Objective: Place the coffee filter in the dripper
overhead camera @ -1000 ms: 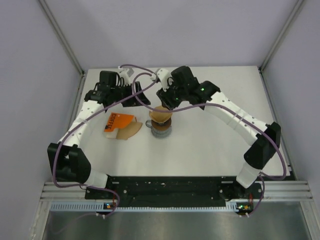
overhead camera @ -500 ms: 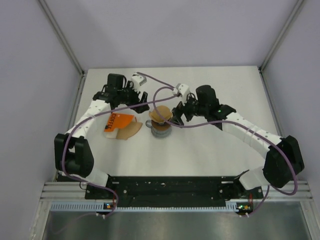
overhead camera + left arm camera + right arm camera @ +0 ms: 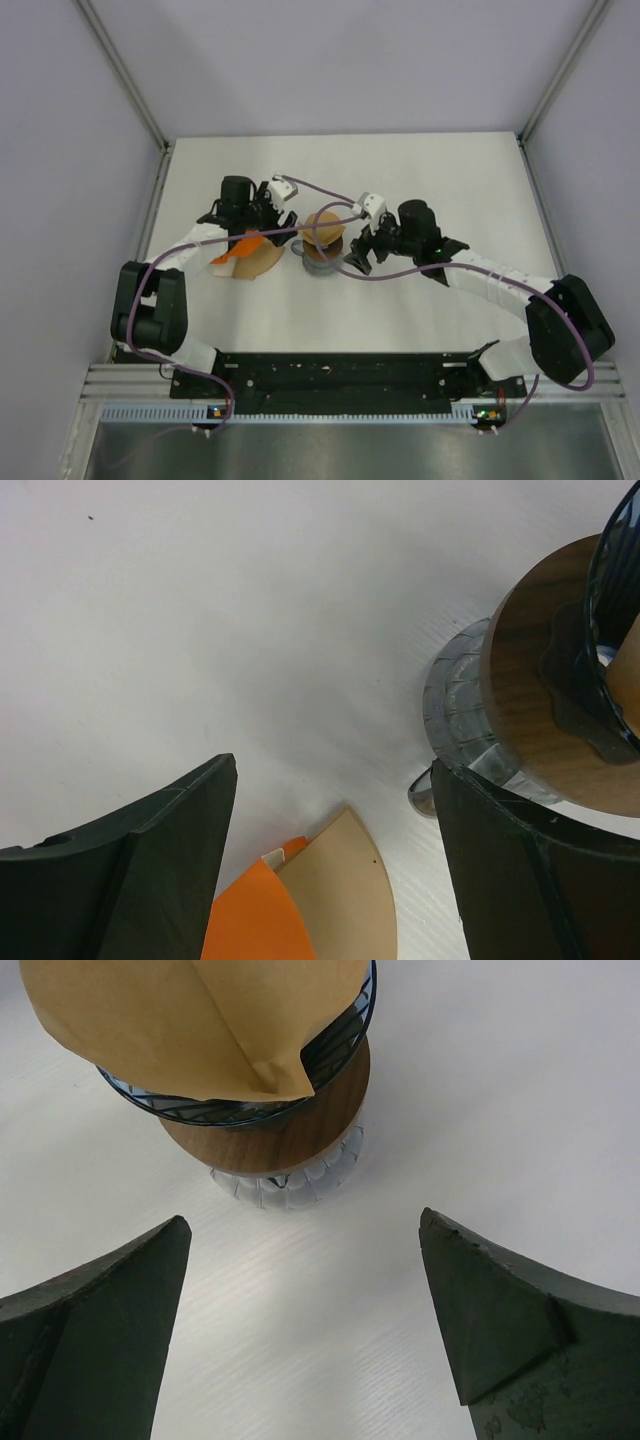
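The coffee filter [image 3: 323,227], a tan paper cone, sits inside the black wire dripper [image 3: 345,1035], its edge standing above the rim; it fills the top of the right wrist view [image 3: 190,1020]. The dripper rests on a brown ring [image 3: 290,1135] on the mug [image 3: 290,1185]. My right gripper [image 3: 360,250] is open and empty, just right of the mug and low over the table [image 3: 305,1222]. My left gripper [image 3: 265,225] is open and empty, over the orange packet, left of the mug [image 3: 332,780].
The orange packet [image 3: 250,925] with its tan papers [image 3: 340,900] lies on the white table [image 3: 430,180] left of the mug [image 3: 460,710]. Purple cables loop over the mug area. Grey walls enclose the table on three sides.
My right gripper has drawn back from above the dripper to its near right side, open. My left gripper has moved lower and turned, over the orange packet. The filter stays in the dripper.
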